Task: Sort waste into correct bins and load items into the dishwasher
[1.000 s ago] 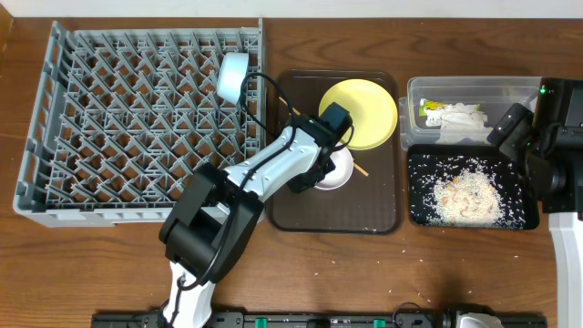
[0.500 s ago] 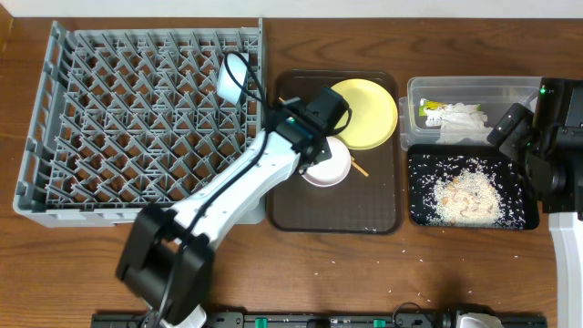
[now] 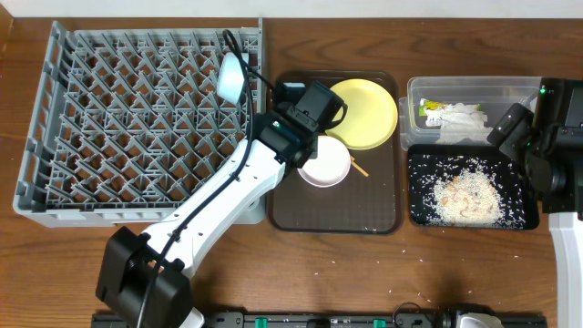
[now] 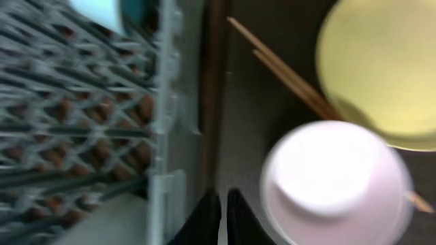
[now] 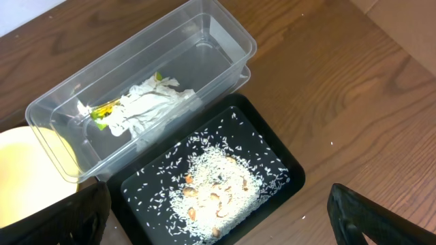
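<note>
Left gripper [image 4: 219, 214], fingers pressed together, hangs over the left edge of the brown tray [image 3: 364, 211], just beside the white bowl [image 3: 325, 166]. Right gripper [image 5: 218, 204] stands wide apart above the bins.

The wood-grain desk [image 3: 492, 282], flecked with stray grains, carries:
- the grey rack [image 3: 137, 128], holding a light blue bowl [image 3: 233, 77]
- the clear tub [image 3: 474, 87] with paper [image 3: 460, 118]
- the black tray [image 3: 409, 182] with rice [image 3: 465, 196]
- the yellow plate [image 3: 364, 111]
- the chopsticks [image 4: 286, 75]

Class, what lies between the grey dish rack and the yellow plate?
The wooden chopsticks, lying on the brown tray. The left wrist view shows this.
</note>
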Motion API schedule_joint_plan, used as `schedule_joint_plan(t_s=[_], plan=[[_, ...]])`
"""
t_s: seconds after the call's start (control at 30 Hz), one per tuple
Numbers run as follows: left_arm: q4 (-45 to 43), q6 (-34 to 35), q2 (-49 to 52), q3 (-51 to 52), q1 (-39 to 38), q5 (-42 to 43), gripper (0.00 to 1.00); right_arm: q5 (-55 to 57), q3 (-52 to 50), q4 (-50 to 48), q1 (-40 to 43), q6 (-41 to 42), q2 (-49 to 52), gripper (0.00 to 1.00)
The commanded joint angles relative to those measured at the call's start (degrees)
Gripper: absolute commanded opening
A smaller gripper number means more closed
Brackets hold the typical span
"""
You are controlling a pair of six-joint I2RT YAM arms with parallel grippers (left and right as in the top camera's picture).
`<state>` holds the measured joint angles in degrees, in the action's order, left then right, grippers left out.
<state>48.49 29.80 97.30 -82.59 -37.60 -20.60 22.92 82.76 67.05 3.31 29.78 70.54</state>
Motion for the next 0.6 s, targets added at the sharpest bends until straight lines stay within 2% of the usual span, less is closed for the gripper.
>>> schedule_joint_plan(t_s=[0.0,0.03,0.1,0.17,0.23,0.3,0.33,0.37,0.4,0.43,0.57], plan=[[0.96,-4.33,-0.76,-0.15,0.31,-14.32,0.07,0.59,0.26,0.07,0.2,1.05,-0.04,0.99],[0.63,-5.99,-0.76,-0.15,0.31,-16.48,0.07,0.59,0.26,0.07,0.2,1.05,-0.02,0.99],[-0.33,-8.59,-0.74,-0.15,0.31,-15.5,0.07,0.59,0.26,0.07,0.2,1.05,-0.02,0.99],[-0.9,-7.76,-0.72,-0.13,0.31,-8.87,0.07,0.59,0.26,0.07,0.2,1.05,-0.04,0.99],[-1.22,-4.07,-0.31,-0.13,0.31,-0.46,0.08,0.59,0.26,0.07,0.2,1.05,-0.04,0.99],[-1.25,2.14,0.79,-0.13,0.31,7.67,0.17,0.59,0.26,0.07,0.2,1.05,-0.04,0.99],[-1.25,5.2,1.6,-0.13,0.31,10.75,0.32,0.59,0.26,0.07,0.2,1.05,-0.04,0.99],[-1.25,7.04,2.23,-0.13,0.28,12.52,0.41,0.59,0.26,0.07,0.2,1.05,-0.04,0.99],[-1.25,9.09,3.21,-0.13,0.31,14.45,0.46,0.59,0.26,0.07,0.2,1.05,-0.04,0.99],[-1.18,11.69,4.98,-0.13,0.31,16.57,0.5,0.59,0.26,0.07,0.2,1.05,-0.04,0.99],[-1.16,15.37,8.44,-0.13,0.28,19.39,0.52,0.59,0.26,0.07,0.2,1.05,-0.04,0.99]])
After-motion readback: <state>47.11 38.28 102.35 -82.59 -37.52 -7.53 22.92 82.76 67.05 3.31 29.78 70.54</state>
